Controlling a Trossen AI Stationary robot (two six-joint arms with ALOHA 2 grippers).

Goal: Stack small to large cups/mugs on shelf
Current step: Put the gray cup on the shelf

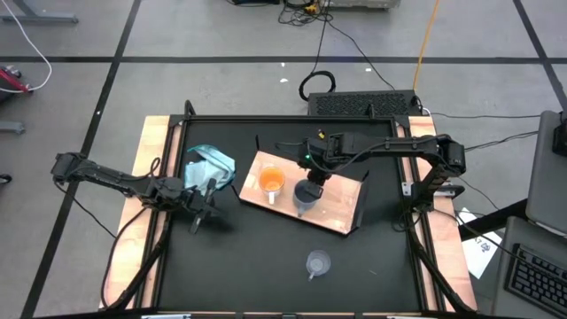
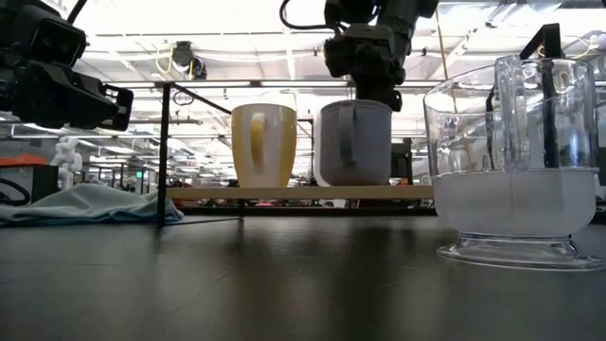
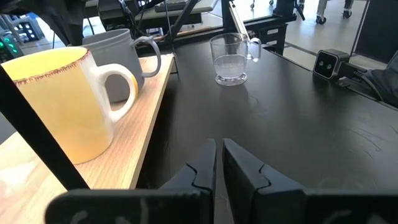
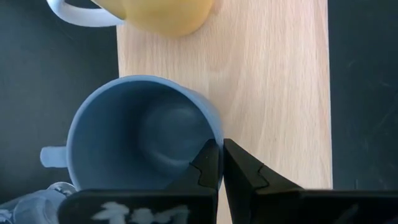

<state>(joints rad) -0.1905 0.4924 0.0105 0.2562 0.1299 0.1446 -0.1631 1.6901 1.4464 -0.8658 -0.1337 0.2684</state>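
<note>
The light-wood shelf (image 1: 341, 208) stands raised above the black table on a dark frame. A yellow mug (image 1: 271, 182) with a pale handle and a blue-grey mug (image 1: 306, 197) stand upright on it side by side, also seen in the low view (image 2: 263, 144) (image 2: 355, 142). A clear cup (image 1: 317, 263) stands on the table near the front edge. My right gripper (image 4: 220, 155) is shut, pointing down over the blue-grey mug's rim. My left gripper (image 3: 219, 155) is shut and empty, left of the shelf, near the teal cloth (image 1: 210, 166). My right gripper comes from above with its shut fingertips at the blue-grey mug's rim (image 4: 214, 134), on the side opposite its handle (image 4: 53, 155). I cannot tell whether they touch the rim. The mug stands upright on the shelf.
The teal cloth lies at the shelf's left end. Bare black tabletop lies between the shelf and the clear cup. Dark brackets stand at the shelf's ends (image 1: 361, 204). Wooden side rails run along the table's left and right edges.
</note>
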